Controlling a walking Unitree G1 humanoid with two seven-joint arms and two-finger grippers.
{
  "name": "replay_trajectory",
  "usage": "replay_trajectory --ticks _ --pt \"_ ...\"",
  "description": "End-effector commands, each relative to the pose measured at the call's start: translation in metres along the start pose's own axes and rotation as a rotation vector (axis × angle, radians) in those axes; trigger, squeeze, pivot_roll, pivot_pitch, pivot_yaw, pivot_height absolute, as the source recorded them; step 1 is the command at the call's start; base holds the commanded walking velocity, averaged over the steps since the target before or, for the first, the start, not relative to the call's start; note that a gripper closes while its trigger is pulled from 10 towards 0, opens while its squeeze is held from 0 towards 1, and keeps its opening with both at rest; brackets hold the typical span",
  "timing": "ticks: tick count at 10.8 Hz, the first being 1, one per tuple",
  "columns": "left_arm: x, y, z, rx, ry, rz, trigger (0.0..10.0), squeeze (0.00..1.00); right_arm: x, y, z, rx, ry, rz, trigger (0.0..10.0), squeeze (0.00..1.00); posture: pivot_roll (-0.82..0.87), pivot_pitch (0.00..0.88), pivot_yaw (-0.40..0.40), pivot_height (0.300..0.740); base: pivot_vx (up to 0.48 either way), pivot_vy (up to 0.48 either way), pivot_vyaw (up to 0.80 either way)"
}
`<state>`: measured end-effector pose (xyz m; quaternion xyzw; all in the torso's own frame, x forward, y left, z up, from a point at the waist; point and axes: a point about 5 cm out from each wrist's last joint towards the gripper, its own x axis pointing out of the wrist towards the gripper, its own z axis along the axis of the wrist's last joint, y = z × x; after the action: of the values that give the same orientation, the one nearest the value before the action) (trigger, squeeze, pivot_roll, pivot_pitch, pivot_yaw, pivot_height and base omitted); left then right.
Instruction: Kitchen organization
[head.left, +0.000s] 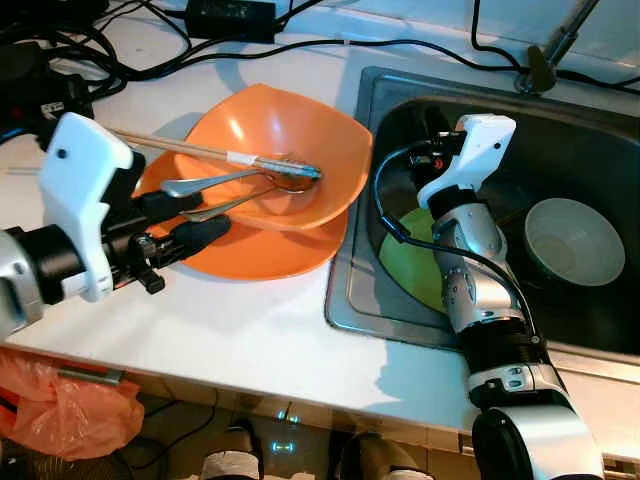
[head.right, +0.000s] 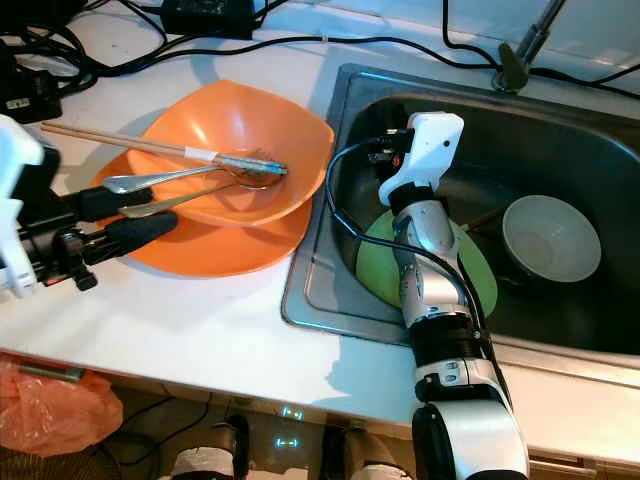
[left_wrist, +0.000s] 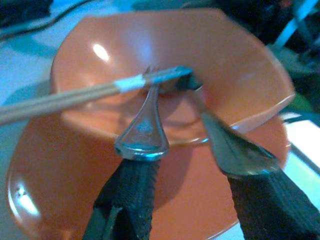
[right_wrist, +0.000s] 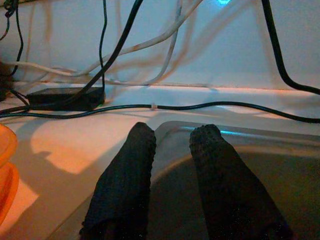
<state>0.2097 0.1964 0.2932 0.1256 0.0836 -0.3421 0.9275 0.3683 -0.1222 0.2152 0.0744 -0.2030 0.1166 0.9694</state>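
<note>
Here, your left gripper sits low over the white desk, at the near edge of the orange plate. Its two black fingers are spread apart, so it is open and holds nothing. Right at the tips of those fingers you see two metal handles: a fork in front of one finger and a spoon in front of the other. The tips look very close to the handles, but you cannot tell if they touch. Both handles lean on the rim of the orange bowl, which stands on the plate just past the gripper. A pair of chopsticks lies across the bowl, with its ends down by the heads of the fork and spoon.

Your right gripper is up over the back corner of the metal sink. Its fingers have a small gap between them and nothing is in it. Beyond it you see black cables and a black power box on the desk by the wall. Under the right arm, a green plate lies in the sink, and a white bowl stands farther along the sink.
</note>
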Motion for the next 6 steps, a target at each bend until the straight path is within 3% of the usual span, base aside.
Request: replay_trajectory --ticks 1,2,6 --pt "-0.004 -0.010 0.005 0.044 -0.029 -0.090 10.0 0.00 -0.008 -0.004 -0.012 0.015 0.042 -0.016 10.0 0.00 0.36 0.252 -0.086 0.740 0.000 0.000 0.00" --pt "-0.008 -0.012 0.011 0.074 -0.067 -0.120 10.0 0.00 -0.008 -0.006 -0.013 0.012 0.044 -0.018 10.0 0.00 0.37 0.252 -0.087 0.740 0.000 0.000 0.00" --pt "-0.006 0.003 0.038 0.046 -0.359 0.013 10.0 0.00 -0.009 -0.007 -0.014 0.008 0.050 -0.022 10.0 0.00 0.36 0.244 -0.087 0.740 0.000 0.000 0.00"
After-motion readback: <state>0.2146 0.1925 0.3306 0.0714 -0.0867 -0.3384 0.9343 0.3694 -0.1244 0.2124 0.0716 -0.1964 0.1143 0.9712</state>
